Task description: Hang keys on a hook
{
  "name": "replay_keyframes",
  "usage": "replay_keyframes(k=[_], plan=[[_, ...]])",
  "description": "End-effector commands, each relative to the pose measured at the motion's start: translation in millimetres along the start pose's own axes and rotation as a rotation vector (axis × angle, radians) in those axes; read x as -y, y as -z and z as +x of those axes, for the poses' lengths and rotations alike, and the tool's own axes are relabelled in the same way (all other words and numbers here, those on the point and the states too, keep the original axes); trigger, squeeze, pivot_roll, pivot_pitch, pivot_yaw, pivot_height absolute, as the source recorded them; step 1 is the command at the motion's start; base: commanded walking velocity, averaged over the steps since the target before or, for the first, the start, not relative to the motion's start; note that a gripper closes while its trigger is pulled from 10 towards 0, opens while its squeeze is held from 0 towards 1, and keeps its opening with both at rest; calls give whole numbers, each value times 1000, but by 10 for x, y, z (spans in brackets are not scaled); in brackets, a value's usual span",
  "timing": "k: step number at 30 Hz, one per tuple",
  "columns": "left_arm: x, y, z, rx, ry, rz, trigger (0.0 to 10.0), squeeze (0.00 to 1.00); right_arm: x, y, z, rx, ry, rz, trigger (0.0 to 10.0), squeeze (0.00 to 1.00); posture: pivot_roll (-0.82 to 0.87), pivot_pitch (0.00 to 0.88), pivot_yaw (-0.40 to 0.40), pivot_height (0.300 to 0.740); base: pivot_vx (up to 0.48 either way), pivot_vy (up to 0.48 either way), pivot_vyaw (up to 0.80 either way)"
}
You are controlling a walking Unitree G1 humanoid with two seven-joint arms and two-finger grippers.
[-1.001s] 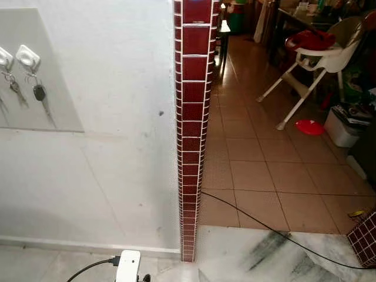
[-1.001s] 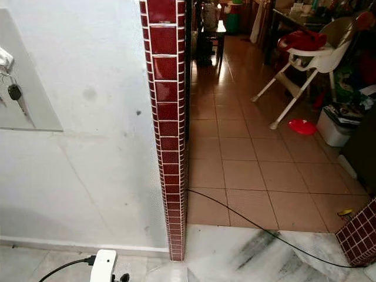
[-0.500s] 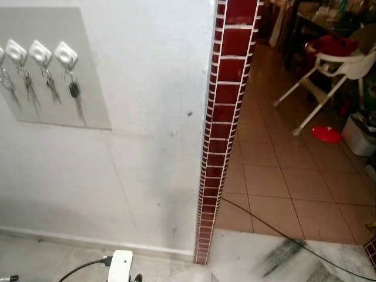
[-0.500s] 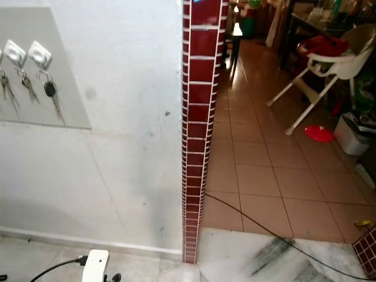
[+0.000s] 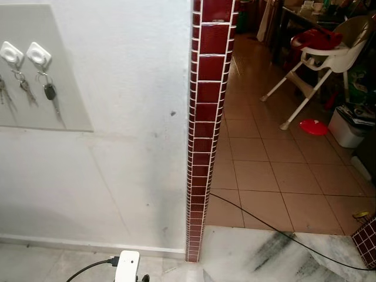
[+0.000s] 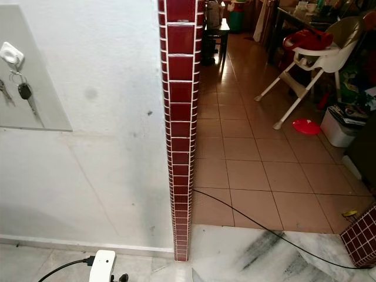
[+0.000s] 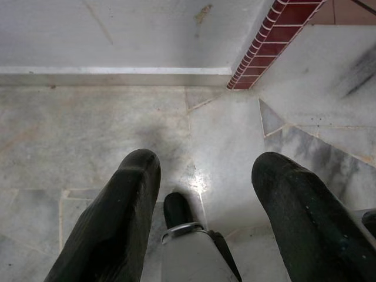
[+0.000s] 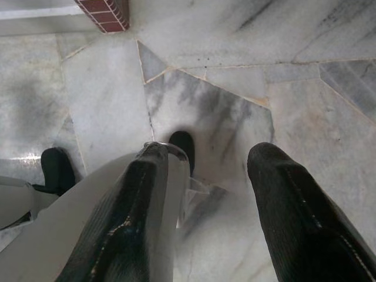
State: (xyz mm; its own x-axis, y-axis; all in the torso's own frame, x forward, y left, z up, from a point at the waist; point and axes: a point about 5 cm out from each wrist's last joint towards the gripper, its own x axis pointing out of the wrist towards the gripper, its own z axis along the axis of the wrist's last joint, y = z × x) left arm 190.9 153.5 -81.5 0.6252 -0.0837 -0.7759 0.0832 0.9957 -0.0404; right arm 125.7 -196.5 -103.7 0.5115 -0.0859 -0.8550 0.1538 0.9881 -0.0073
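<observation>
A grey panel (image 5: 67,94) on the white wall carries white hooks (image 5: 39,54). From two of them hang key bunches: a black car key (image 5: 50,92) and small metal keys (image 5: 23,88). The same car key (image 6: 24,91) shows at the left edge of the right eye view. My left gripper (image 7: 205,170) hangs open over the marble floor, nothing between its fingers. My right gripper (image 8: 211,155) hangs the same way, open and holding nothing, above my own leg.
A red-tiled pillar edge (image 5: 205,135) ends the wall. Beyond it lies a tiled room with a white high chair (image 5: 320,56), a red plate (image 5: 313,127), a white bin (image 5: 346,126) and a black cable (image 5: 264,226). A white block (image 5: 126,265) with a cable is part of my left arm.
The camera swung left, bringing several hooks into view, then partly back right. The keys and hooks have not moved; both hanging arms have shifted a little.
</observation>
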Motion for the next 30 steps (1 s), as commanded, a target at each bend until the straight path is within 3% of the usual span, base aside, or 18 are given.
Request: replay_keyframes(k=[1, 30], plan=[[-13, -1, -1, -1, 0, -5, 10000, 0, 3, -5, 2, -1, 6, 21, 10000, 0, -27, 0, 14, 740, 0, 0, 0], [1, 7, -2, -3, 12, -10, 10000, 0, -5, 3, 1, -5, -1, 8, 10000, 0, -28, 0, 16, 740, 0, 0, 0]])
